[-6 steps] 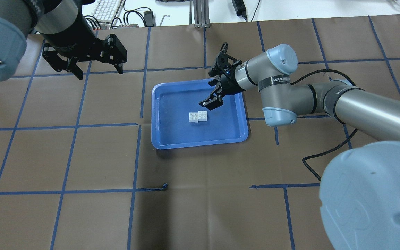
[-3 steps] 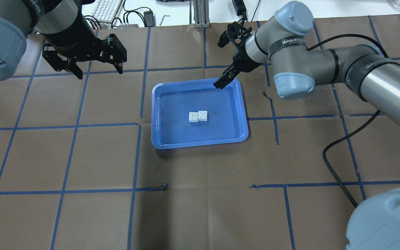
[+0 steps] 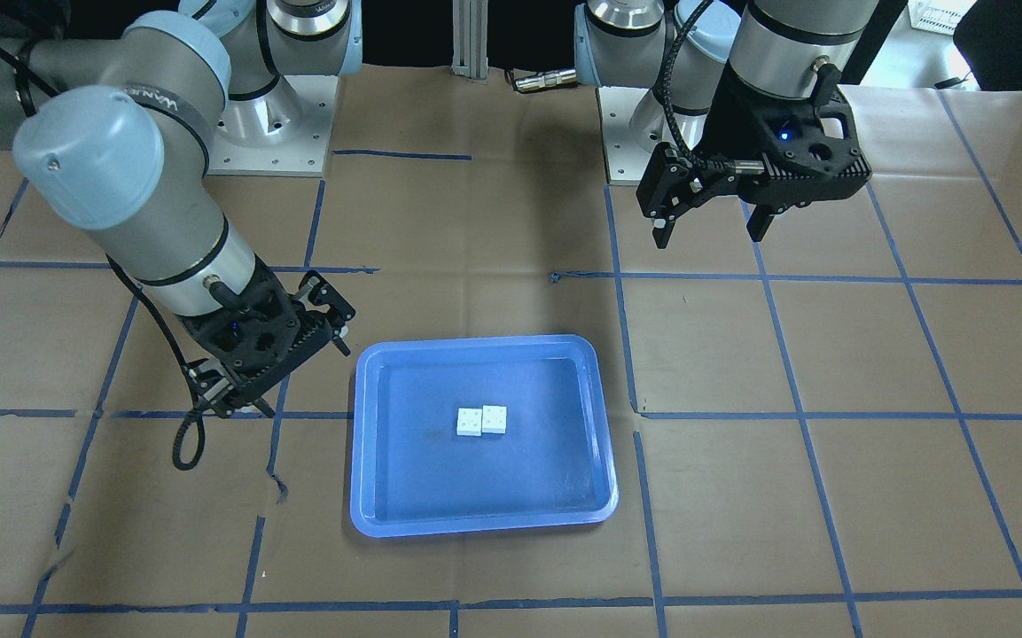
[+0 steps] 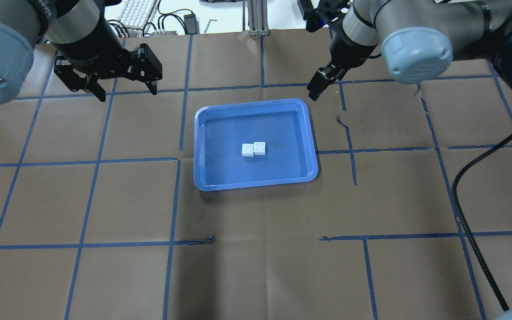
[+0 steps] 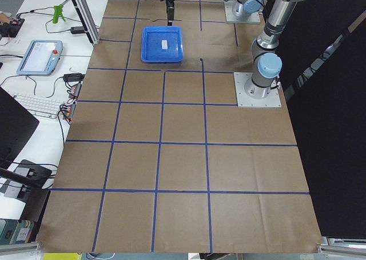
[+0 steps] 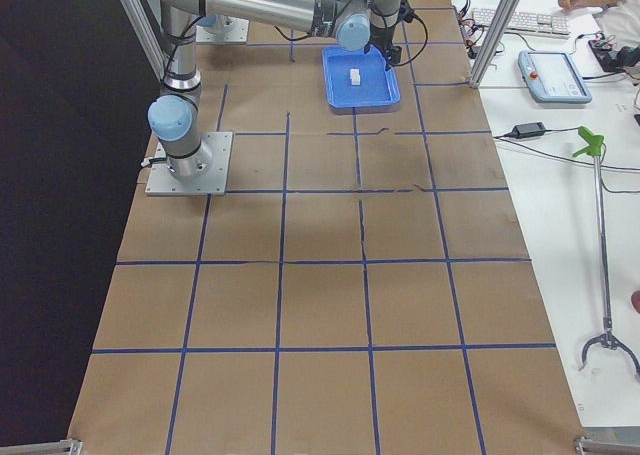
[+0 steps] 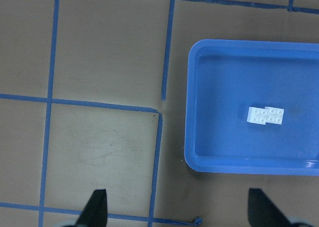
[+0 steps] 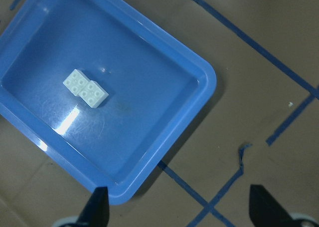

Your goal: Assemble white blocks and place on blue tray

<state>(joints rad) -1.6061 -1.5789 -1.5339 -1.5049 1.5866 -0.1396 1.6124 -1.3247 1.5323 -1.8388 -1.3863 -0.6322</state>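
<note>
The two white blocks (image 4: 253, 149) lie touching, slightly offset, near the middle of the blue tray (image 4: 256, 186). They also show in the front view (image 3: 481, 421), the left wrist view (image 7: 265, 115) and the right wrist view (image 8: 85, 88). My right gripper (image 4: 315, 91) is open and empty, raised just beyond the tray's far right corner; in the front view it (image 3: 284, 372) is left of the tray (image 3: 475, 525). My left gripper (image 4: 128, 94) is open and empty, well to the tray's far left, and it also shows in the front view (image 3: 707, 237).
Brown paper with a blue tape grid covers the table. The right arm's black cable (image 4: 464, 200) trails over the table's right side. A keyboard (image 4: 138, 13) and cables lie past the far edge. The arm bases (image 3: 280, 133) stand at the robot's side.
My right gripper has risen from just above the blocks and drawn back past the tray's far right corner. The blocks stay in the tray. The left arm has not moved.
</note>
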